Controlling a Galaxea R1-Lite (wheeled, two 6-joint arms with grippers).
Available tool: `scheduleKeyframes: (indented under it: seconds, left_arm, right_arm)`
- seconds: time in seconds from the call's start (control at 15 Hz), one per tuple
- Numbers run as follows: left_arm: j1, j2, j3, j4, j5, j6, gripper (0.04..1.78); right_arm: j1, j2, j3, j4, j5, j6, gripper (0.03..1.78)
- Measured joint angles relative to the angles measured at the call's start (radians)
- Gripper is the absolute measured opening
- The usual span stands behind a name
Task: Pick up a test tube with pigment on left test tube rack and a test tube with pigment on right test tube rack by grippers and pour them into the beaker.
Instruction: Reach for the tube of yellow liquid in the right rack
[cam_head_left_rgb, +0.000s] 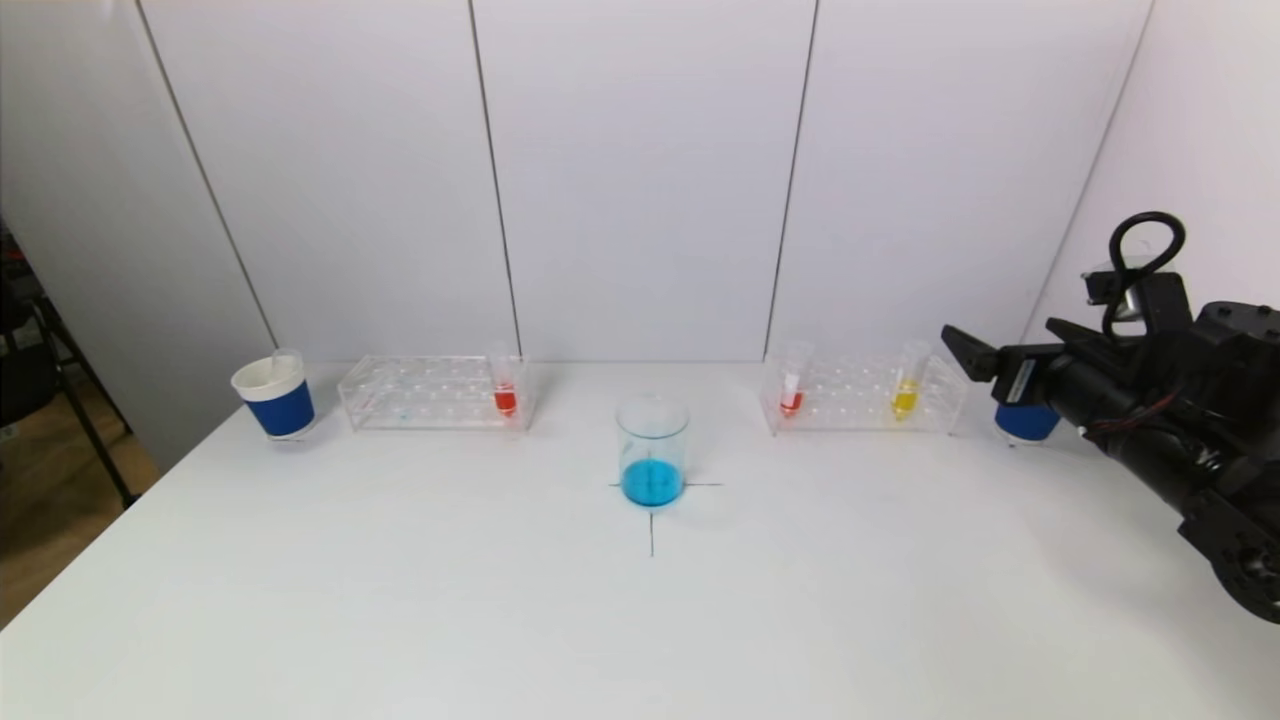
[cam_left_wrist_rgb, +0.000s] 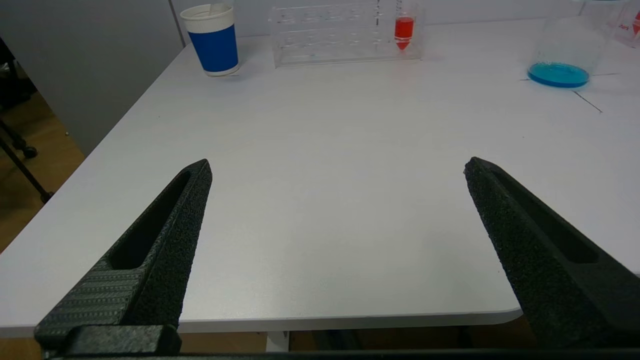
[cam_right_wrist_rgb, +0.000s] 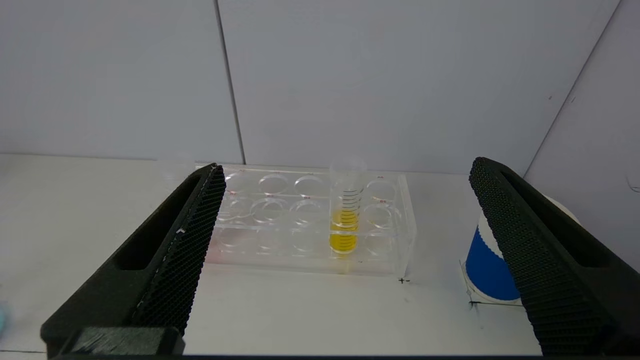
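Note:
The beaker (cam_head_left_rgb: 652, 450) holds blue liquid and stands mid-table on a cross mark. In the left test tube rack (cam_head_left_rgb: 435, 392) stands one tube with red pigment (cam_head_left_rgb: 505, 395). The right test tube rack (cam_head_left_rgb: 865, 392) holds a red tube (cam_head_left_rgb: 791, 390) and a yellow tube (cam_head_left_rgb: 906, 392). My right gripper (cam_head_left_rgb: 1000, 348) hovers open just right of that rack, facing the yellow tube (cam_right_wrist_rgb: 344, 227), nothing between its fingers. My left gripper (cam_left_wrist_rgb: 337, 167) is open over the table's near left edge, far from the red tube (cam_left_wrist_rgb: 404, 30), and is out of the head view.
A blue-and-white paper cup (cam_head_left_rgb: 277, 395) stands left of the left rack. Another blue cup (cam_head_left_rgb: 1025, 420) sits behind my right gripper, close to one finger (cam_right_wrist_rgb: 525, 250). White wall panels close off the back. The table's left edge drops to the floor.

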Motion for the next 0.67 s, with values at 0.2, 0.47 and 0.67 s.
scheduleKeyframes:
  seconds: [0.2,0.47,0.67]
  left_arm:
    - [0.000,0.000,0.000,0.000,0.000,0.000,1.76]
    - [0.000,0.000,0.000,0.000,0.000,0.000,1.76]
    - [0.000,0.000,0.000,0.000,0.000,0.000,1.76]
  right_arm:
    - [-0.002,0.112,-0.019,-0.086,-0.001,0.001,1.77]
    - [-0.004,0.234,-0.051,-0.158,-0.014,0.001,1.77]
    - [-0.004,0.307,-0.074,-0.202,-0.019,-0.001,1.77]
